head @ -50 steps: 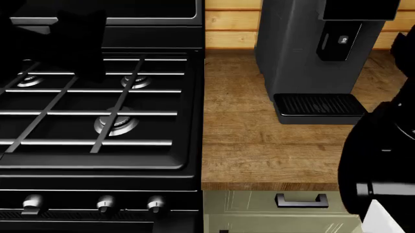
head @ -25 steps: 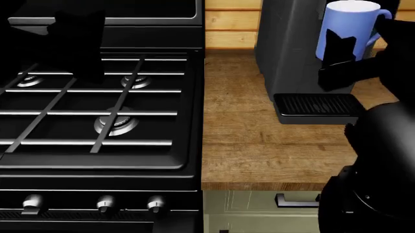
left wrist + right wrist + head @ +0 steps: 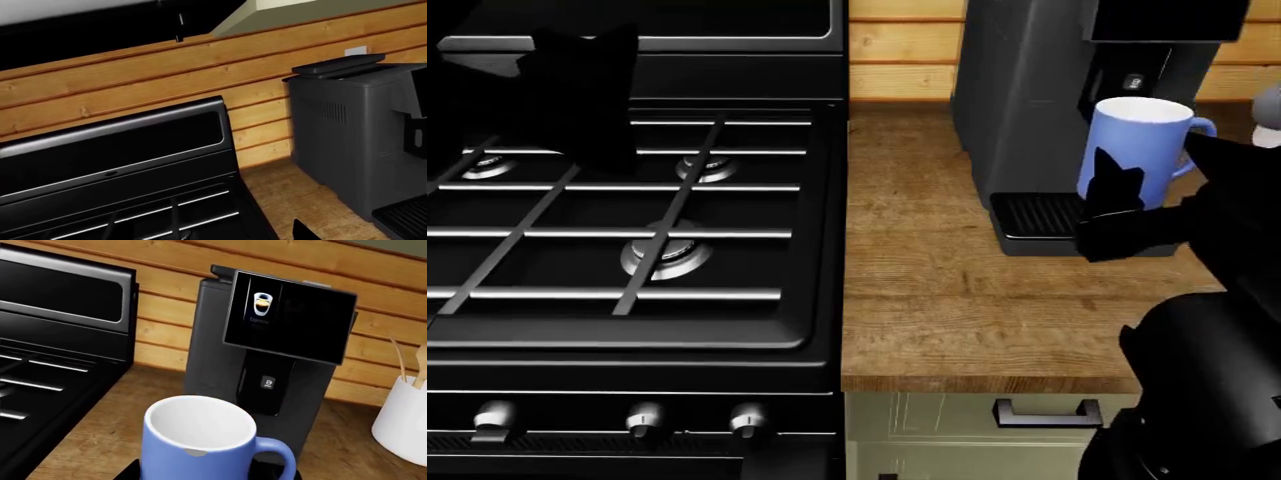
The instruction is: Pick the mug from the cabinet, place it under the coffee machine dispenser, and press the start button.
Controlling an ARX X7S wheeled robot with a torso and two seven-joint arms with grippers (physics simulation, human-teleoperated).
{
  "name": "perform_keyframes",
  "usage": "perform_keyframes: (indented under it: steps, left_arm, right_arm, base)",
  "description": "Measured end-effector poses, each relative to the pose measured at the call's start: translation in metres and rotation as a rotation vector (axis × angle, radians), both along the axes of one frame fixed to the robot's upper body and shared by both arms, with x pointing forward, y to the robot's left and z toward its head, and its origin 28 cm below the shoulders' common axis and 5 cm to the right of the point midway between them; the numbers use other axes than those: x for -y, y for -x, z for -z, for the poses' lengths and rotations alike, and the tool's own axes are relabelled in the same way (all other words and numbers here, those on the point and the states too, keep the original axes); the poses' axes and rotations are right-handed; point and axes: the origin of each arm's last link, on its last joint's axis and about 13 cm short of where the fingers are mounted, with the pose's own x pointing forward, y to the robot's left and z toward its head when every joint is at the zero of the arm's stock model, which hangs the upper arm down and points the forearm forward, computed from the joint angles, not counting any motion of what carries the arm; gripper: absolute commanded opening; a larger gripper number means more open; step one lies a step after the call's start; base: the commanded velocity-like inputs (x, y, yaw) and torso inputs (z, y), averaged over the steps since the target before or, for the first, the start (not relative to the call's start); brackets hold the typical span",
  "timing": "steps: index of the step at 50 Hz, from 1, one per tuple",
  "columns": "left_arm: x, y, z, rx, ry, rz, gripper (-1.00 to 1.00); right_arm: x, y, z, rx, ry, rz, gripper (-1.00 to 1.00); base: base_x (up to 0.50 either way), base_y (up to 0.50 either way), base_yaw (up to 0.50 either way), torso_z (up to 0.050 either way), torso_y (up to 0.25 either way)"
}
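Observation:
The light-blue mug [image 3: 1138, 150] is upright in my right gripper [image 3: 1121, 215], which is shut on its lower body. It hangs well above and in front of the drip tray [image 3: 1038, 215] of the dark grey coffee machine [image 3: 1028, 90], below the black dispenser head. The mug fills the near part of the right wrist view [image 3: 200, 445], handle to one side. The start button [image 3: 268, 383] is a small grey square on the dispenser head, behind the mug; it also shows in the head view [image 3: 1133, 82]. My left gripper [image 3: 574, 90] hovers over the stove's back left; its jaws are dark and unclear.
A black gas stove [image 3: 627, 230] with silver knobs [image 3: 645, 420] fills the left. A wooden counter [image 3: 961, 300] lies between stove and machine. A white utensil holder [image 3: 403, 420] stands beside the machine. A drawer handle [image 3: 1048, 412] is below the counter edge.
My right gripper has come into view with the mug and lowered it somewhat, still well above the drip tray. The left arm has barely moved.

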Motion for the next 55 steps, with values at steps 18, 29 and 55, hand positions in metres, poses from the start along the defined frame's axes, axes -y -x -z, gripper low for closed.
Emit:
perform_keyframes:
  steps: [18,29,55]
  left_arm:
    - [-0.002,0.001,0.001,-0.002,0.005,-0.008,1.0]
    - [-0.002,0.002,0.002,-0.003,0.01,-0.009,1.0]
    - [-0.004,-0.001,0.007,-0.012,0.022,-0.012,1.0]
  right_arm:
    - [-0.002,-0.005,0.009,-0.073,-0.017,0.032,-1.0]
    - [0.0,-0.015,0.014,-0.086,-0.03,0.062,-1.0]
    - [-0.005,-0.049,0.055,-0.002,0.028,0.184,-1.0]
  base:
    - [0.0,0.0,0.0,0.0,0.0]
    - [0.0,0.0,0.0,0.0,0.001]
    - [0.0,0.0,0.0,0.0,0.0]
